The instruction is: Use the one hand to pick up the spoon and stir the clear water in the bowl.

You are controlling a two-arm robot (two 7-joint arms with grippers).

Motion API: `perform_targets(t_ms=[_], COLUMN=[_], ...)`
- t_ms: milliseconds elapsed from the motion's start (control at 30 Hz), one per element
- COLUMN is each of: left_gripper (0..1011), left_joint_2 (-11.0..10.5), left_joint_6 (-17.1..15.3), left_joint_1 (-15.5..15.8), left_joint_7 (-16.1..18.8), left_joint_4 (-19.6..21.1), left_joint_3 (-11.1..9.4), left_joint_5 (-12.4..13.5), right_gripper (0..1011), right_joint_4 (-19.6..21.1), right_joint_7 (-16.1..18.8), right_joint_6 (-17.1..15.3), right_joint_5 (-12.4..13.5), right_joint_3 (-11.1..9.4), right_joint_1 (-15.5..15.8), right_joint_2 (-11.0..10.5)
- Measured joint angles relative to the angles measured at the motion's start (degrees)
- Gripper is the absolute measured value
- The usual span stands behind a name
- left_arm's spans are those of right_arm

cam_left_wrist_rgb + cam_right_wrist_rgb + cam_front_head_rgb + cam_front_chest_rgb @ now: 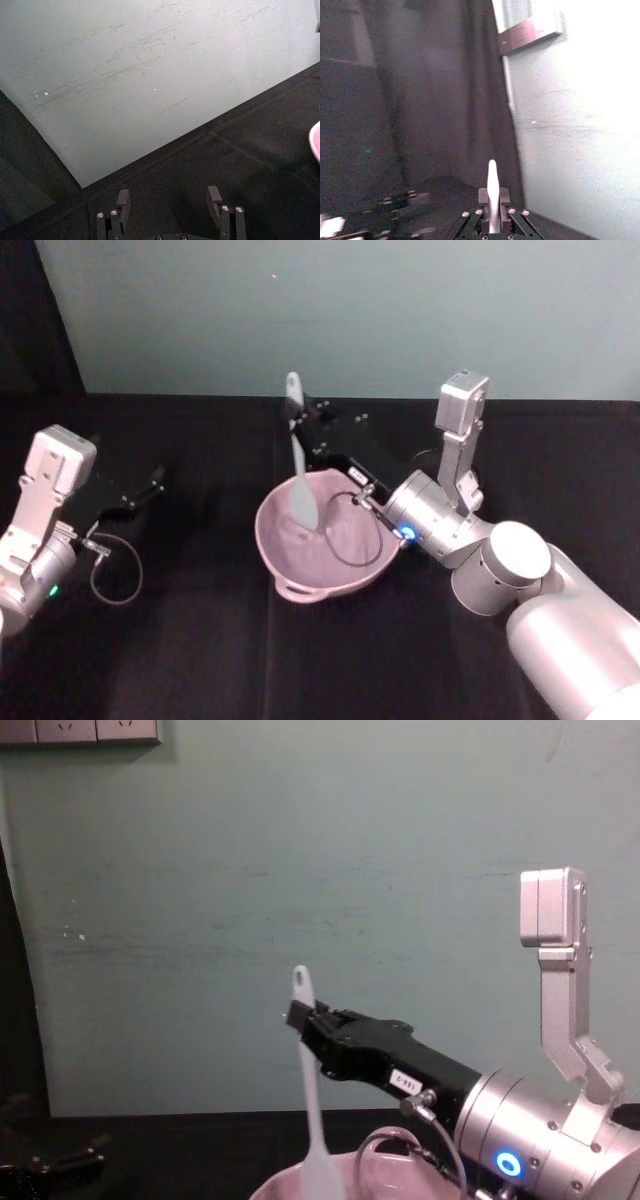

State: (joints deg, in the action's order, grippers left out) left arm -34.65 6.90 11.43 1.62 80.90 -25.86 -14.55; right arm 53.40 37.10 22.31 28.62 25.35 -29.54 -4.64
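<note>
Head view takes in the black cloth tabletop [200, 660], matte and lightly creased. On it, just in front of my right arm, stands the bowl [312, 565], pale pink, glossy and round, with a small loop handle on the rim nearest me. I can't make out the clear water or how high it stands.

My right gripper [300, 428] reaches over the bowl's far rim and is clamped on the spoon [297, 455], high on its slim handle. The chest view shows the oval-holed end poking up above the black fingers [300, 1017]. The spoon hangs nearly upright, its flat rounded blade down inside the bowl, so I judge the stirring step is at hand.

My left gripper [169, 200] rests on the tabletop to the left, well apart from the bowl, with its fingers spread and nothing between them.

Smaller, but my main worry, is the thin black cable [352, 540] looping from my right wrist across the bowl's mouth. A wide sweep could drag it through the water or catch it on the rim.

The handle is smooth, narrow and held so high that the blade could swivel in my grip if it presses on the wall. A hard push could also skid the slick bowl or slop water out.
</note>
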Motion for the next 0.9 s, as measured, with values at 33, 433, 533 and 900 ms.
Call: perform_targets(t_ms=[33,433,533,900], left_gripper=[1011,1011,1011,1011], left_joint_2=[0.00,0.00,0.00,0.00], left_joint_6=[0.00,0.00,0.00,0.00], left_joint_1=[0.00,0.00,0.00,0.00], left_joint_7=[0.00,0.00,0.00,0.00], left_joint_4=[0.00,0.00,0.00,0.00], left_joint_3=[0.00,0.00,0.00,0.00], left_joint_5=[0.00,0.00,0.00,0.00], right_gripper=[125,125,125,125], right_joint_4=[-0.84,0.44,5.23,16.85], right_joint_7=[-0.35,-2.79,-1.25,4.80], right_joint_6=[0.75,3.00,0.57,-4.35], right_joint_5=[-0.32,-3.31,-1.85,3.49], right_joint_3=[-0.23,-3.66,-4.49,-2.30], right_joint_1=[-0.44,-0.05,2.75,9.76], right_joint_2=[0.19,-3.12,-5.19,-8.71])
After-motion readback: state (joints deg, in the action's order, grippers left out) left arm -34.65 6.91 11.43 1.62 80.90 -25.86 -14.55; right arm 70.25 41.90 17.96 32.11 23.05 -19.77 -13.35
